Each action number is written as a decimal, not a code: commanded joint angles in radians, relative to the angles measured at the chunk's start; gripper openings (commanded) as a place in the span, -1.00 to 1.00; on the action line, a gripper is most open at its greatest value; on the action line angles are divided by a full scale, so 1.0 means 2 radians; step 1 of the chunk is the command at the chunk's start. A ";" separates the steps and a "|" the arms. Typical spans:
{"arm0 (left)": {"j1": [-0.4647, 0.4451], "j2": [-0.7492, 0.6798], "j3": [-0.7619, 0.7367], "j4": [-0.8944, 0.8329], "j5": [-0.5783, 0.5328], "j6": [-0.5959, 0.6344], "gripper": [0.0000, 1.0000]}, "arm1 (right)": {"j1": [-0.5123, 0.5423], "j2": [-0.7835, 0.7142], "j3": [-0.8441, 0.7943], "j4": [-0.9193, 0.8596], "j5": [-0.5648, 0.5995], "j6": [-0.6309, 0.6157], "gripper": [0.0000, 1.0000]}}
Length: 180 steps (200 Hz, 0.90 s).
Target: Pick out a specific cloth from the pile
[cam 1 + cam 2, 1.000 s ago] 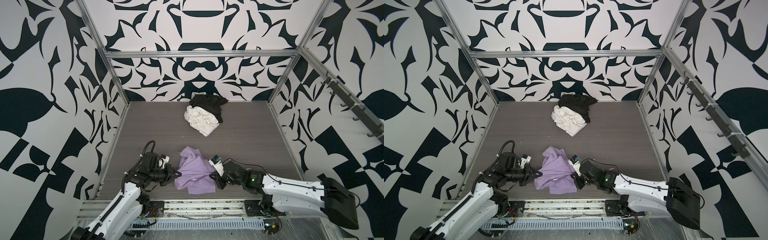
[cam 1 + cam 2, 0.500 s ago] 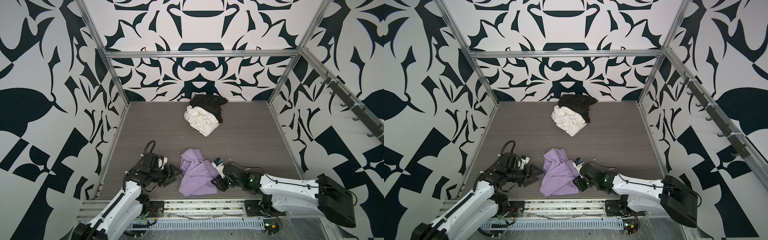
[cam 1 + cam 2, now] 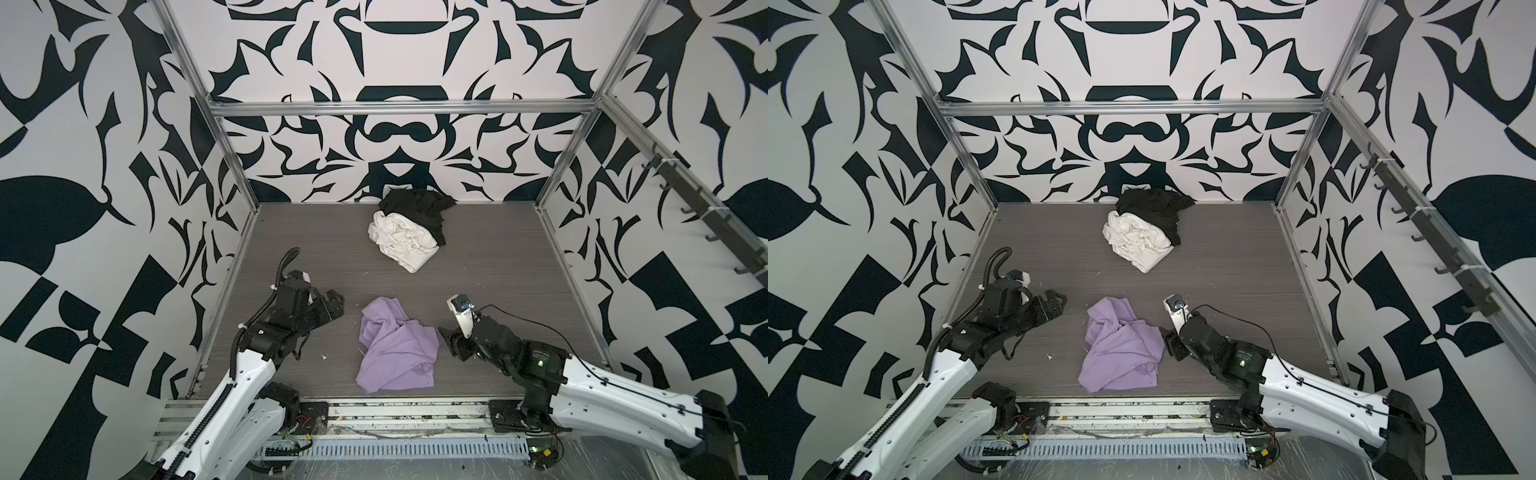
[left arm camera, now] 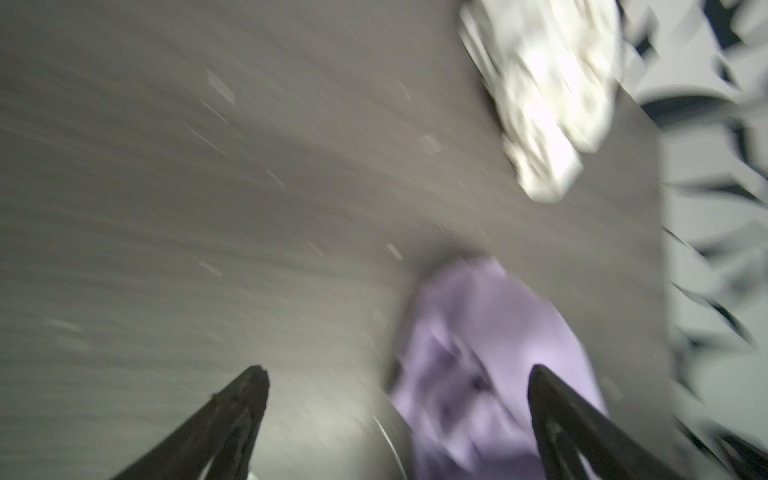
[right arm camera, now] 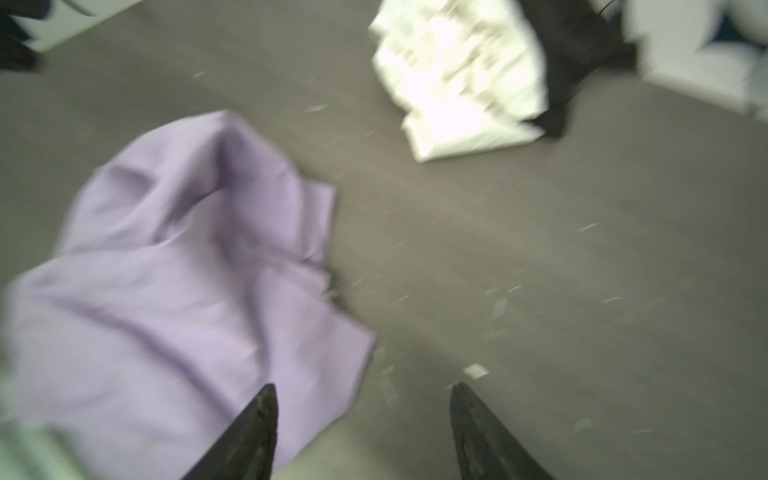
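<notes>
The lavender cloth [image 3: 395,349] [image 3: 1121,349] lies crumpled on the grey floor near the front, well apart from the pile [image 3: 409,232] [image 3: 1144,235] of cream-white and black fabric at the back wall. My left gripper [image 3: 336,305] [image 3: 1058,303] hovers to the cloth's left, open and empty. My right gripper [image 3: 451,343] [image 3: 1170,345] sits at the cloth's right edge, open too. In the blurred left wrist view the left gripper [image 4: 399,370] shows spread fingers with the cloth [image 4: 478,316] beyond. In the right wrist view the right gripper [image 5: 363,387] holds nothing, the cloth [image 5: 187,270] beside one finger.
The white cloth [image 5: 457,75] [image 4: 548,91] lies on the black cloth [image 5: 582,50] [image 3: 419,208]. Patterned walls and metal frame posts [image 3: 232,166] enclose the floor [image 3: 498,270]. Small white scraps dot the floor. A hook rail [image 3: 706,216] runs along the right wall.
Both grippers opened and let go of the lavender cloth, then drew back to either side. The cloth dropped and settled in a looser heap on the floor.
</notes>
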 commanded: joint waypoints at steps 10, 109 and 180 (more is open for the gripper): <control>0.003 0.013 -0.076 0.178 -0.182 0.174 0.90 | -0.108 0.046 -0.027 0.169 0.107 -0.186 0.45; 0.131 0.371 -0.112 0.681 0.040 0.354 0.72 | -0.375 0.386 -0.121 0.681 -0.014 -0.124 0.41; 0.155 0.389 -0.101 0.685 0.054 0.334 0.99 | -0.416 0.397 -0.066 0.579 -0.069 -0.101 0.99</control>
